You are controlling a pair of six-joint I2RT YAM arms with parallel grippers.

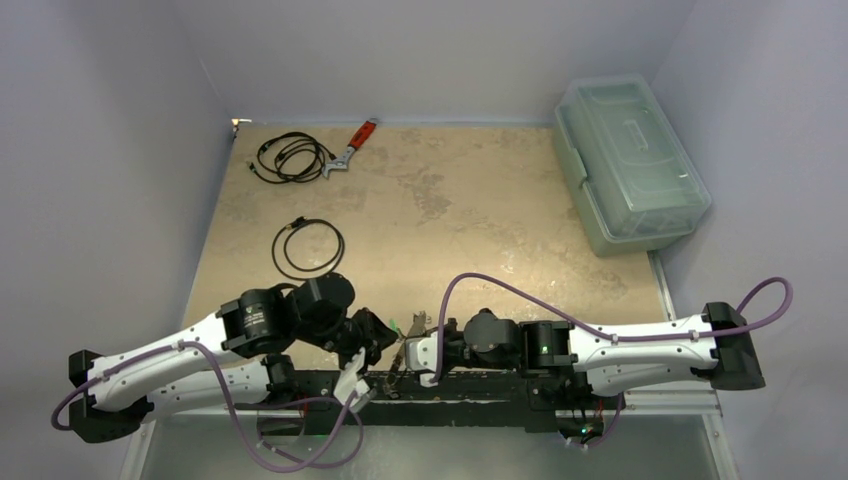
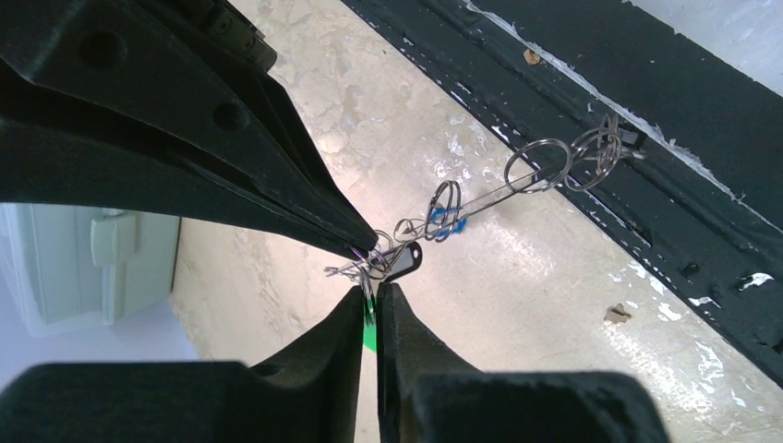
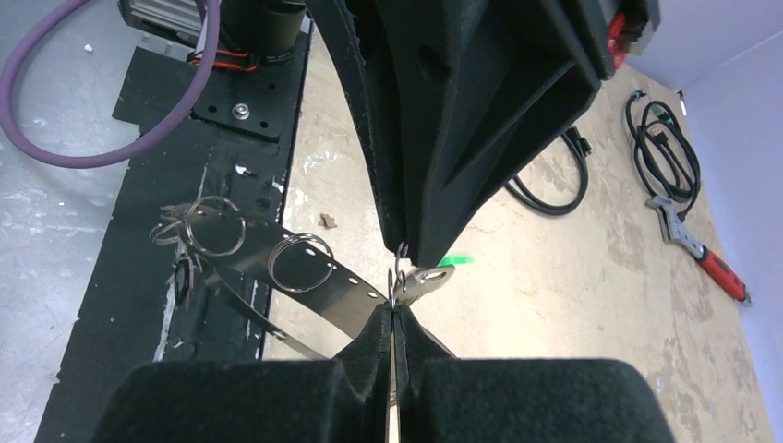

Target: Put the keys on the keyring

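keys [image 2: 403,261]: 3 | keyring [image 3: 342,299]: 1 | cables [image 1: 285,155]: 2 | wrench [image 1: 352,148]: 1 | box [image 1: 630,165]: 1

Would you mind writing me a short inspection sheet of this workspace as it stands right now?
Surface: tan mottled tabletop, worn and stained.
Job's things: keyring held between both grippers, small rings dangling; green-tagged key, blue-tagged key and dark-tagged key clustered at its end.
Clutter: red-handled wrench at the far edge.
Grippers: left gripper just opening around the green-tagged key; right gripper shut on the keyring.
Cables: far black coil beside the wrench; near black coil closer to the left arm; purple arm cable.
Surroundings: clear lidded box far right; plain grey walls.
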